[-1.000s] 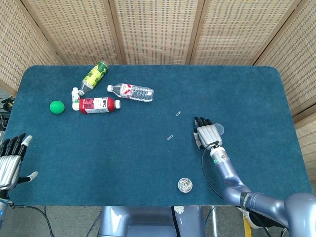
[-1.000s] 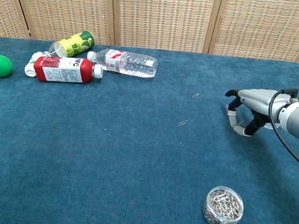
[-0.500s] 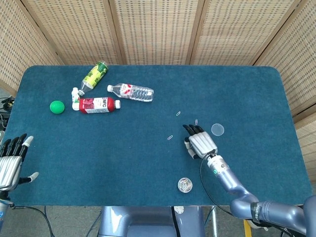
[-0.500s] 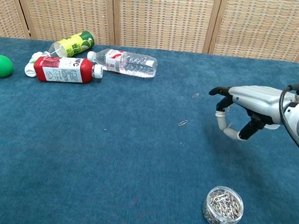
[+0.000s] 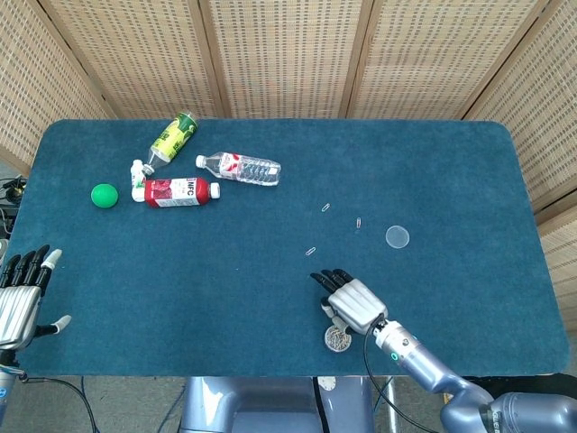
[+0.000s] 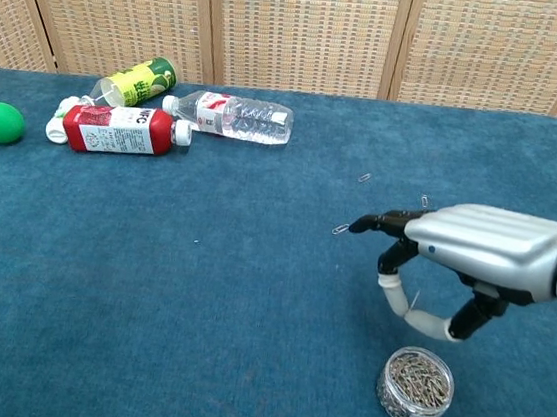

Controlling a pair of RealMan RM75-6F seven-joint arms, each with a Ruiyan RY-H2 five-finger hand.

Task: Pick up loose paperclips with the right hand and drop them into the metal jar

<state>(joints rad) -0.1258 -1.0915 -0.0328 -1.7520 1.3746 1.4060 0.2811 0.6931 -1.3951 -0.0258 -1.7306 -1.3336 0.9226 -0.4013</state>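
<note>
**Right hand poised over the jar of paperclips**

Head view: the silver right hand (image 5: 350, 301) sits low over the dark blue cloth-covered table (image 5: 270, 271), partly covering the small round metal jar (image 5: 337, 338) near the front edge. Three loose wire paperclips lie on the cloth beyond it: one (image 5: 310, 251) nearest the hand, one (image 5: 325, 207) further back, and one (image 5: 359, 222) beside a clear round lid (image 5: 397, 236). At the far left the silver left hand (image 5: 20, 293) hovers above the table, fingers spread, holding nothing. Toward the back left lie a green ball (image 5: 105, 195), a red-labelled bottle (image 5: 176, 191), a yellow-green bottle (image 5: 173, 137) and a clear plastic water bottle (image 5: 239, 168), all on their sides.

Chest view: the right hand (image 6: 452, 274) hovers just above the metal jar (image 6: 415, 387), which is full of paperclips. Its thumb and a finger curve toward each other, and a thin sliver, seemingly a paperclip (image 6: 412, 300), shows between them; I cannot tell for certain that it is gripped. The other fingers reach forward.
</note>
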